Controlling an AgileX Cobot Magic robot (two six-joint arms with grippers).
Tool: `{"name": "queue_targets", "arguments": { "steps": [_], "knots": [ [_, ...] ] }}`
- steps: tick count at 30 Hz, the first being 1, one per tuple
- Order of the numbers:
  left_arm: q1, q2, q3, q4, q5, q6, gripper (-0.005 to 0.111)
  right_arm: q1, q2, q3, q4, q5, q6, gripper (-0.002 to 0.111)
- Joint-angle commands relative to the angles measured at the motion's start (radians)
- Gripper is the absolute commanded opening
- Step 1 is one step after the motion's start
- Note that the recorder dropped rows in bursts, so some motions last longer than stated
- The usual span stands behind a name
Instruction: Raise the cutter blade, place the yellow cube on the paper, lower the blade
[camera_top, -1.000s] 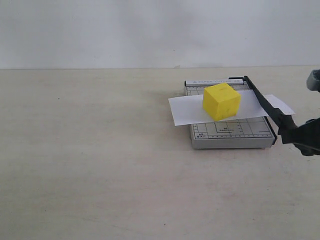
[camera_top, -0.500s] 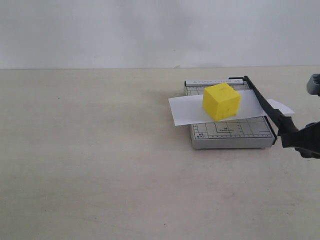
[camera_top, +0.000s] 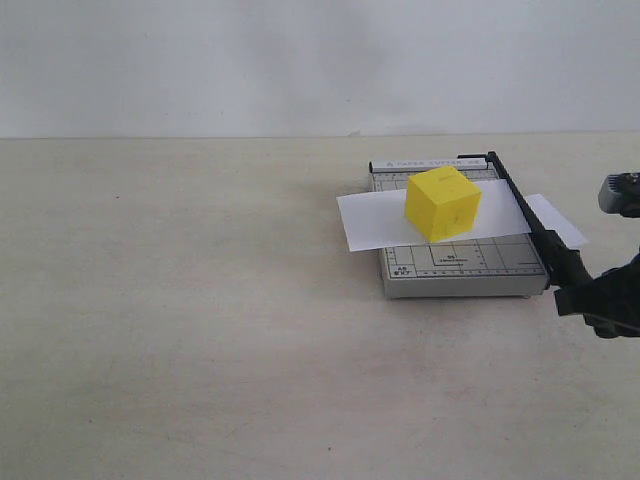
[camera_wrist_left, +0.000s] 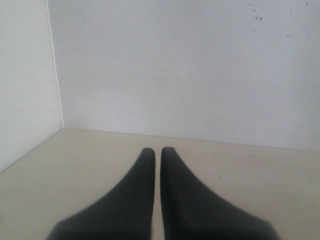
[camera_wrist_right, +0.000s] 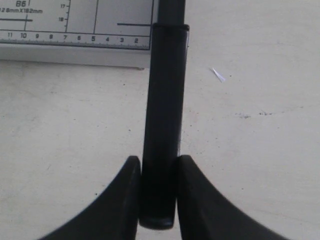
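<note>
Now long slim black cutter blade (camera_top: 526, 210) lay lower, nearly flat, axis running back-to-front, near end pinched by right gripper (camera_wrist_right: 159, 161).

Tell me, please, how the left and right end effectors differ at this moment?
The left end effector is shut and empty; the right end effector grips the blade handle. The left's jaws almost meet; the right's stand apart around the handle. The left faces the wall; the right faces the cutter base. Both have black, curved jaws.
</note>
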Motion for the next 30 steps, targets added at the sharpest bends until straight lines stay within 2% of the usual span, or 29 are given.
{"name": "queue_targets", "arguments": {
  "steps": [1,4,6,10,11,16,19,21,22,23,24,25,28,30],
  "knots": [
    [0.003,0.001,0.003,-0.009,0.0,0.004,0.004,0.004,0.017,0.039,-0.029,0.178,-0.024,0.0],
    [0.003,0.001,0.003,-0.009,0.0,0.004,0.004,0.004,0.013,0.037,-0.029,0.175,-0.025,0.0],
    [0.003,0.001,0.003,-0.009,0.0,0.004,0.004,0.004,0.013,0.037,-0.029,0.175,-0.025,0.007],
    [0.003,0.001,0.003,-0.009,0.0,0.004,0.004,0.004,0.013,0.037,-0.024,0.159,-0.022,0.036],
    [0.003,0.001,0.003,-0.009,0.0,0.004,0.004,0.004,0.013,0.037,-0.024,0.145,-0.017,0.048],
    [0.003,0.001,0.003,-0.009,0.0,0.004,0.004,0.004,-0.018,0.01,-0.024,0.186,0.001,0.05],
    [0.003,0.001,0.003,-0.009,0.0,0.004,0.004,0.004,-0.154,-0.128,-0.028,0.407,0.049,0.05],
    [0.003,0.001,0.003,-0.009,0.0,0.004,0.004,0.004,-0.273,-0.222,-0.03,0.518,0.147,0.05],
    [0.003,0.001,0.003,-0.009,0.0,0.004,0.004,0.004,-0.377,-0.254,-0.051,0.523,0.205,0.043],
    [0.003,0.001,0.003,-0.009,0.0,0.004,0.004,0.004,-0.438,-0.254,-0.07,0.496,0.231,0.035],
    [0.003,0.001,0.003,-0.009,0.0,0.004,0.004,0.004,-0.564,-0.222,-0.087,0.429,0.239,0.01],
    [0.003,0.001,0.003,-0.009,0.0,0.004,0.004,0.004,-0.647,-0.189,-0.069,0.386,0.229,0.0],
    [0.003,0.001,0.003,-0.009,0.0,0.004,0.004,0.004,-1.125,0.034,0.094,0.164,0.035,0.0],
    [0.003,0.001,0.003,-0.009,0.0,0.004,0.004,0.004,-1.288,0.118,0.075,0.048,-0.001,0.0]
  ]
}}
